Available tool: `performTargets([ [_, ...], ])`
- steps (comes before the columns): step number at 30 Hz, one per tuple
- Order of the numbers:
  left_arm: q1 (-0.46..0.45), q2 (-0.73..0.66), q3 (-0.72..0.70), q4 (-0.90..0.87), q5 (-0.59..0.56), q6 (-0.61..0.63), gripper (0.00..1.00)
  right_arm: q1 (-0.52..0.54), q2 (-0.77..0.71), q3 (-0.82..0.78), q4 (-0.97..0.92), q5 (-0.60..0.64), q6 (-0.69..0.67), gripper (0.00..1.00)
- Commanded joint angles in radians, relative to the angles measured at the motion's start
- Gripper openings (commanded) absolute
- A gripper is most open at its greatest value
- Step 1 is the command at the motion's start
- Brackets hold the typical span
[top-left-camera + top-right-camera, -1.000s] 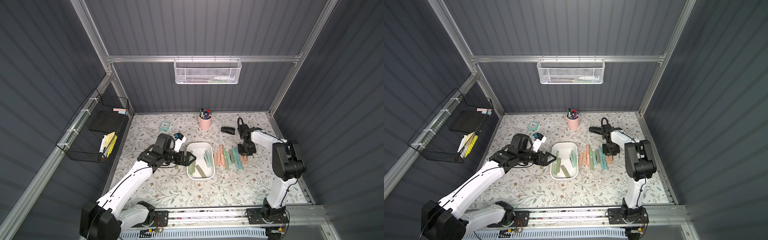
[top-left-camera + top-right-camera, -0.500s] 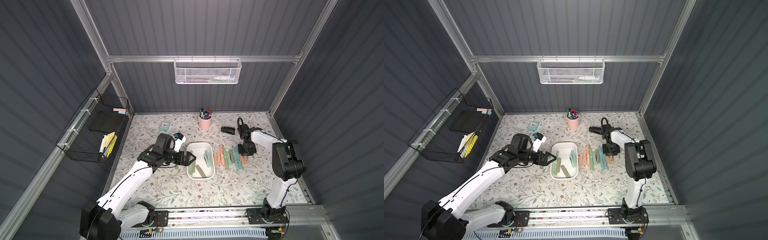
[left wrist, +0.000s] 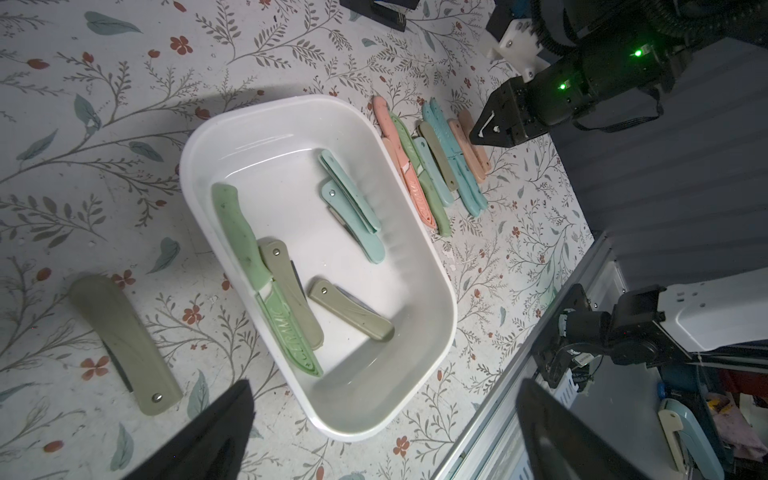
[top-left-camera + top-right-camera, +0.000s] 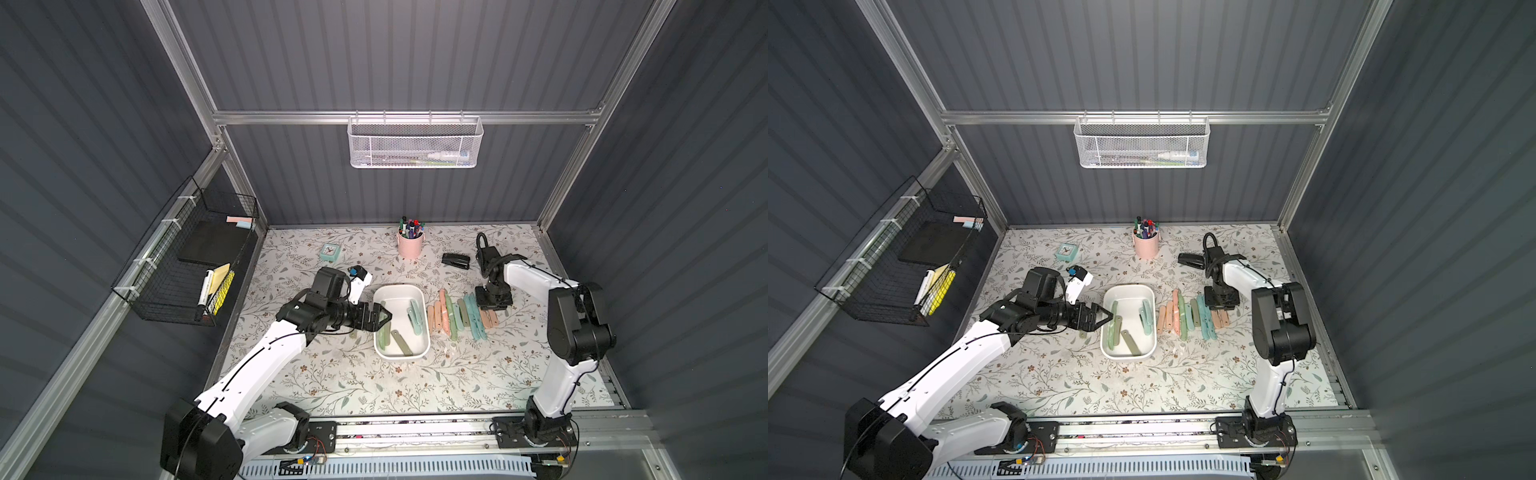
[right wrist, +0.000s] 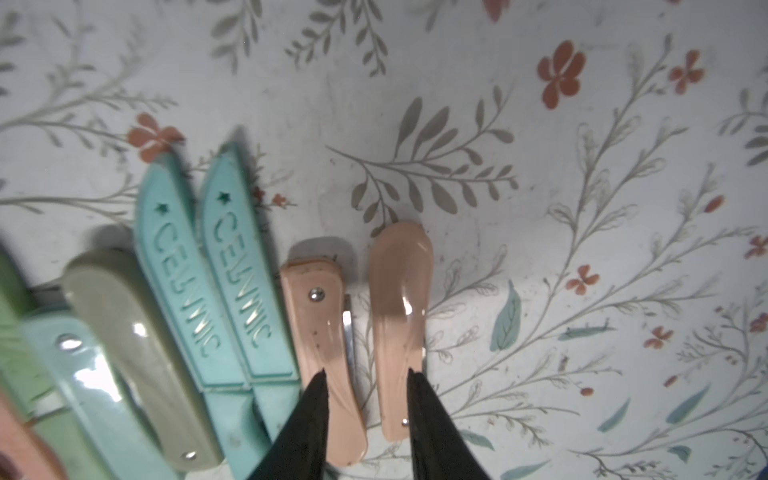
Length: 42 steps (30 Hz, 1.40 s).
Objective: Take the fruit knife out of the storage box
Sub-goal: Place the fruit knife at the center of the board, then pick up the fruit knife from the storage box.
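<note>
Your left gripper (image 4: 385, 316) gapes wide and empty at the left rim of the white box (image 4: 398, 286), mid-frame in both top views. Some of the fruit knives (image 3: 249, 249) lie inside it. Your right gripper (image 5: 368, 374) stands slightly parted over the peach knives (image 5: 316, 324) right of the box, clamping nothing.

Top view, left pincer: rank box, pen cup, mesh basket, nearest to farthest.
1. Box: right beside the left pincer, mid-table.
2. Pen cup: back of the table.
3. Mesh basket: up on the back wall.
</note>
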Motion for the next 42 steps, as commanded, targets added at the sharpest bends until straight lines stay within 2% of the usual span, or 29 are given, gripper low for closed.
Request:
performTargets([
  [1, 0.000, -0.003, -0.007, -0.001, -0.034, 0.005, 0.99, 0.009, -0.124, -0.020, 0.001, -0.081, 0.046, 0.36],
  [6, -0.003, 0.013, -0.006, 0.012, -0.059, -0.006, 0.99, 0.066, -0.304, -0.091, 0.075, -0.179, 0.113, 0.40],
  [8, -0.006, 0.019, -0.003, 0.009, -0.110, -0.016, 0.99, 0.101, -0.358, -0.114, 0.105, -0.208, 0.143, 0.41],
  [12, -0.034, 0.050, 0.020, 0.006, -0.176, -0.044, 0.99, 0.173, -0.411, -0.131, 0.129, -0.201, 0.178, 0.44],
  [19, -0.175, 0.183, 0.107, -0.023, -0.369, -0.068, 0.96, 0.221, -0.430, -0.148, 0.137, -0.220, 0.241, 0.44],
  [22, -0.230, 0.244, 0.139, -0.019, -0.418, -0.077, 0.92, 0.233, -0.440, -0.158, 0.143, -0.221, 0.254, 0.44],
  [26, -0.263, 0.324, 0.167, -0.003, -0.441, -0.105, 0.89, 0.242, -0.451, -0.163, 0.144, -0.225, 0.265, 0.45],
  [31, -0.270, 0.446, 0.205, 0.012, -0.445, -0.163, 0.69, 0.250, -0.457, -0.163, 0.144, -0.219, 0.271, 0.45],
  [34, -0.274, 0.513, 0.227, 0.036, -0.434, -0.191, 0.63, 0.253, -0.458, -0.161, 0.141, -0.218, 0.270, 0.45],
  [38, -0.275, 0.600, 0.261, 0.042, -0.438, -0.221, 0.58, 0.255, -0.462, -0.160, 0.141, -0.218, 0.272, 0.45],
  [42, -0.276, 0.658, 0.280, 0.077, -0.407, -0.250, 0.57, 0.258, -0.457, -0.160, 0.140, -0.219, 0.270, 0.45],
])
